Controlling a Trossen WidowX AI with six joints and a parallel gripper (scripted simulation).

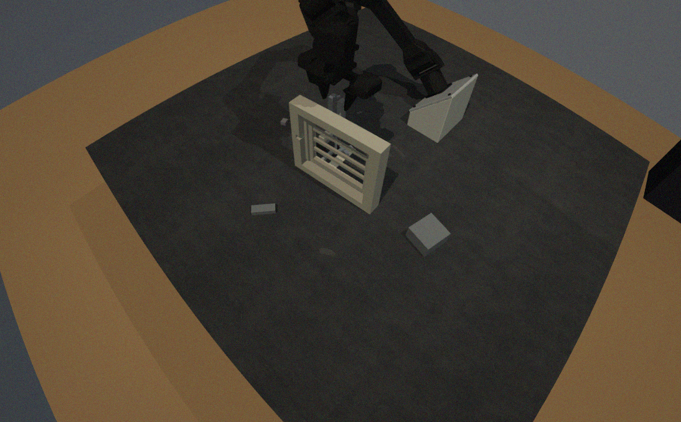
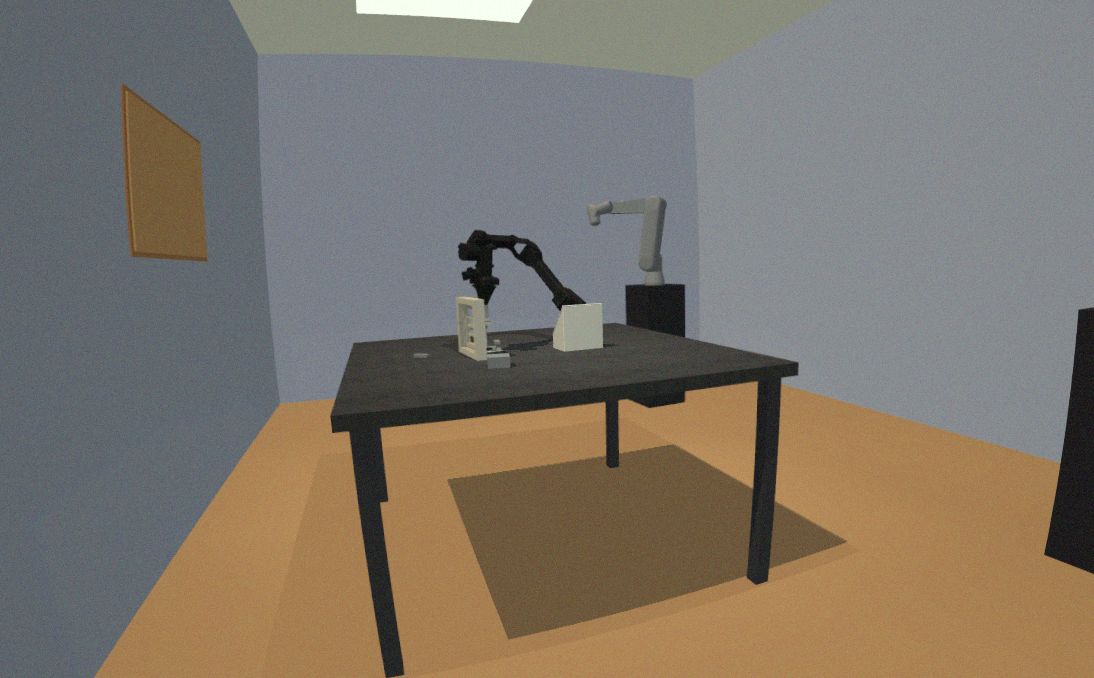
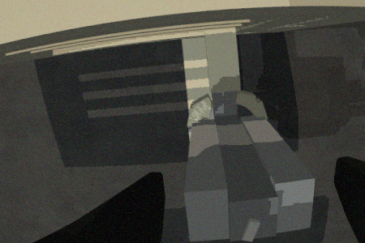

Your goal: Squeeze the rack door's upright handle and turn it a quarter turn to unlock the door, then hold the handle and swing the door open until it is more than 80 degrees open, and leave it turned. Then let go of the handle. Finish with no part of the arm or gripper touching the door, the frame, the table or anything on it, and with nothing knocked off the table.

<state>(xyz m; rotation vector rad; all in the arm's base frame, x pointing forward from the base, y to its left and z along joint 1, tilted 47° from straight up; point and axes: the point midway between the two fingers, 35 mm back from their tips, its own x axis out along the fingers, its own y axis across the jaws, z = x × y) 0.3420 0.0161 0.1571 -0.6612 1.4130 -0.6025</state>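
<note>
The cream frame stands upright on the dark table. The barred door appears closed inside it. The grey handle stands upright on the arm's side of the door and looks unturned, with its broad faces toward the wrist camera. My gripper is open, pointing down behind the frame. In the wrist view its dark fingers are on either side of the handle, with gaps to both. Exact fingertip height along the handle is hard to tell.
A grey block and a small flat bar lie before the frame, with a faint patch of light on the table. A small pale piece lies beside the frame. A white wedge-shaped box stands by the arm's base.
</note>
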